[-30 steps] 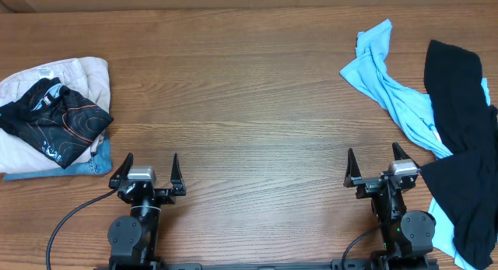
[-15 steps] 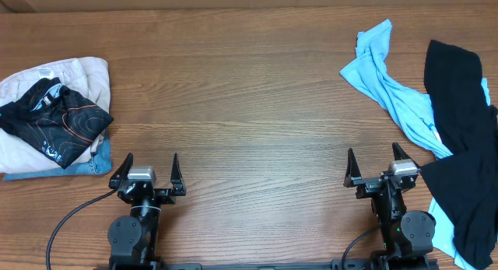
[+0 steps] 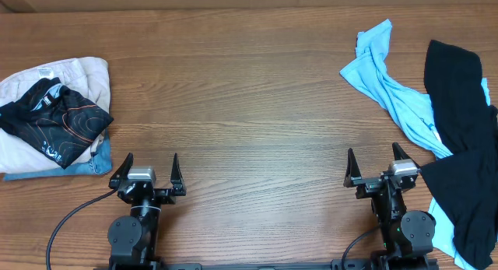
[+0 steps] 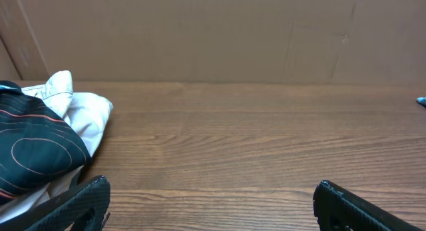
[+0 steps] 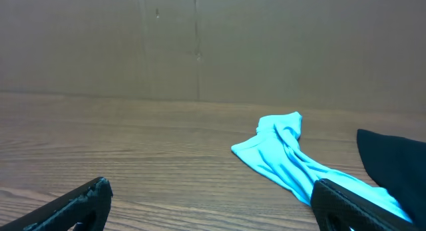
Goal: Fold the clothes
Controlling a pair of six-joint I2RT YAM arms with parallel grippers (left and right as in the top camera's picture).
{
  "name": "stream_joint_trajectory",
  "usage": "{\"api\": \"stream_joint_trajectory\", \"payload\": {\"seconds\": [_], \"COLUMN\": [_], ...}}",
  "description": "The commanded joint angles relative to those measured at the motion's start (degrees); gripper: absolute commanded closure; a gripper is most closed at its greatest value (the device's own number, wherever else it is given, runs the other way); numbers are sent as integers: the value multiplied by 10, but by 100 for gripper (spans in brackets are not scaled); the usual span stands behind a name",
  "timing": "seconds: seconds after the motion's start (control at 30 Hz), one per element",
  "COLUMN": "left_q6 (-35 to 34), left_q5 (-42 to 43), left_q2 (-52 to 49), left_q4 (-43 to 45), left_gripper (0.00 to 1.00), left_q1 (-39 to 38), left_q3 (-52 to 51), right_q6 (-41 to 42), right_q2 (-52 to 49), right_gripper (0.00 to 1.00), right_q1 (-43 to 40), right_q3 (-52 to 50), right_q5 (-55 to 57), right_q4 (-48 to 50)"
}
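At the far left of the table (image 3: pixel 249 83) sits a heap of clothes: a cream garment (image 3: pixel 82 74) at the bottom and back, a black garment with thin orange lines (image 3: pixel 56 124) crumpled on top of it, and a pale blue piece (image 3: pixel 82 167) showing under the near edge. In the left wrist view the black patterned cloth (image 4: pixel 33 151) lies over the cream one (image 4: pixel 83 114), just ahead and to the left of the fingers.

The left fingers (image 3: pixel 124 169) are spread wide over bare wood at the near edge, holding nothing and apart from the heap. The right fingers (image 3: pixel 350 167) are spread just as wide, also holding nothing.

To the right, a light blue shirt (image 3: pixel 389 87) lies stretched and twisted, running from the far side toward the near right corner. A black garment (image 3: pixel 459 138) lies over its right part and reaches down beside the right arm's base. The right wrist view shows the blue shirt (image 5: pixel 286 158) ahead, with the black cloth (image 5: pixel 393 158) at its right edge.
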State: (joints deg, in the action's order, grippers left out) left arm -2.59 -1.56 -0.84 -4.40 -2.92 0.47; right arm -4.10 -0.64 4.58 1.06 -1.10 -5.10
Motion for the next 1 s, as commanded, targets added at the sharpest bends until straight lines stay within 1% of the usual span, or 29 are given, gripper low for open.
{"api": "stream_joint_trajectory", "payload": {"seconds": [0.0,0.27,0.43,0.6,0.8,0.97], "left_q6": [13,10,1,-9,-9,-8], "left_q5": [1,2,9,12,11,9], "left_q2": [6,6,6,6,2,-42], "left_q4": [2,1,1,-8,-59,-78], "left_gripper": [0,0,0,0,0,0], "left_q1": [-2,-2,-2,-2,-2,-2], "left_q3": [-2,-2,-2,5,61,117], "right_q6": [0,4,63,74,91,91], "right_q2": [5,5,5,5,0,-32], "right_gripper": [0,0,0,0,0,0], "right_q1": [-2,-2,-2,-2,-2,-2], "right_q3": [-6,-6,-6,-1,43,94], "right_q5": [-1,-7,2,4,49,73], "right_q4": [4,11,11,0,-38,-68]}}
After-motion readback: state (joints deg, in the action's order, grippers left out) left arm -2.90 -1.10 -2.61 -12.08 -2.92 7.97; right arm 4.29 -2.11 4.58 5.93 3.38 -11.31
